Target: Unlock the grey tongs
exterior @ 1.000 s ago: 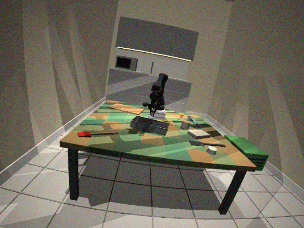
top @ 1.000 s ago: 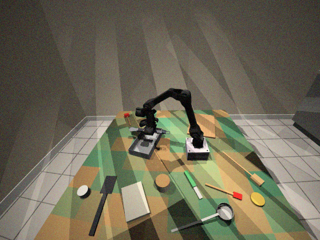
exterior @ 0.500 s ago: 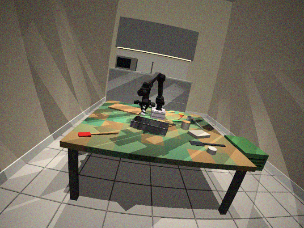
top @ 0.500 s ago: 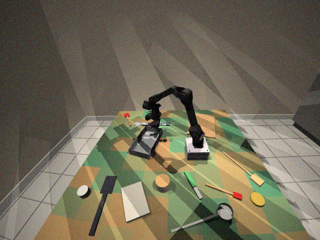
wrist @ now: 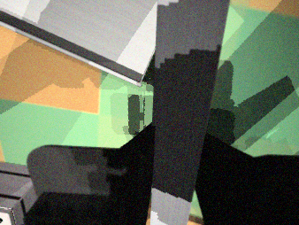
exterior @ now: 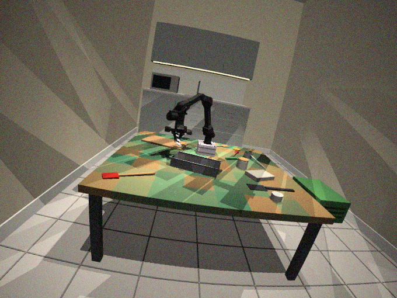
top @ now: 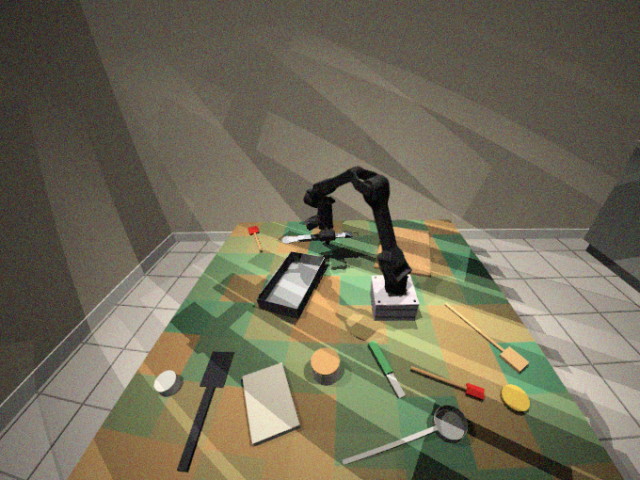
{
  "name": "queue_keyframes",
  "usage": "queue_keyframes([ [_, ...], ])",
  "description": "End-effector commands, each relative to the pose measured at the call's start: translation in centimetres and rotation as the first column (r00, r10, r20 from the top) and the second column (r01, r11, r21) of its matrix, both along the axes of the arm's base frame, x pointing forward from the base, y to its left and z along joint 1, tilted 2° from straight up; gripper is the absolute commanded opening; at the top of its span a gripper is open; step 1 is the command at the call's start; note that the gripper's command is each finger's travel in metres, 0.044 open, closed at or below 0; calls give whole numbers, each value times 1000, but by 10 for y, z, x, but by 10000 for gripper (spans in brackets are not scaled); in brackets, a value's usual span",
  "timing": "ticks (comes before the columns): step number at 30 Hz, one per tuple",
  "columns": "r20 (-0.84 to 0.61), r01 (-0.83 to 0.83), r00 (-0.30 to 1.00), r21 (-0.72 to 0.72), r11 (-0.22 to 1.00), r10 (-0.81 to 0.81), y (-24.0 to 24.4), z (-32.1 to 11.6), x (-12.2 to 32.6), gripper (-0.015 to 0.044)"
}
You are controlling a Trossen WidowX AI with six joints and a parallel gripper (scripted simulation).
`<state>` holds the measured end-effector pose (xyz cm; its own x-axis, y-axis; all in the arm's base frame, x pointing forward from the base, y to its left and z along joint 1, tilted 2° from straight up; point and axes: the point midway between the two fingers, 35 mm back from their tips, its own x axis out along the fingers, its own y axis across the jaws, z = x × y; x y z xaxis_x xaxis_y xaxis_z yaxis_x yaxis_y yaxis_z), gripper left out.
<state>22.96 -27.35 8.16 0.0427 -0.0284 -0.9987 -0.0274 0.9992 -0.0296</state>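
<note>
The grey tongs [top: 298,238] [exterior: 178,141] [wrist: 187,89] are in the air, lying nearly level with one end slightly lower, behind the roasting tin. My gripper [top: 327,236] [exterior: 177,132] [wrist: 170,128] points down and is shut on the tongs at about their middle. The tongs run through the wrist view between the dark fingers. Their lock and whether their arms are spread cannot be made out. The roasting tin [top: 278,307] [exterior: 193,167] [wrist: 72,47] stands on the table. The wooden board [top: 417,250] [exterior: 156,141] lies flat beyond the arm's base.
The arm's white base [top: 394,309] [exterior: 205,149] stands beside the tin and in front of the board. A red-headed spatula [top: 253,230] [exterior: 110,175] lies near the table's edge. An orange-topped cylinder [top: 325,360], a green-handled knife [top: 379,357] and other utensils lie on the other side of the tin.
</note>
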Motion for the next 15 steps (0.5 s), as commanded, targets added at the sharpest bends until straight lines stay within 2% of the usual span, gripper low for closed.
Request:
queue_keyframes([
  [1, 5, -47, 999, -7, 999, 47, -19, 5, -19, -150],
  [15, -7, -178, 984, -15, 984, 178, -63, 11, -87, -150],
])
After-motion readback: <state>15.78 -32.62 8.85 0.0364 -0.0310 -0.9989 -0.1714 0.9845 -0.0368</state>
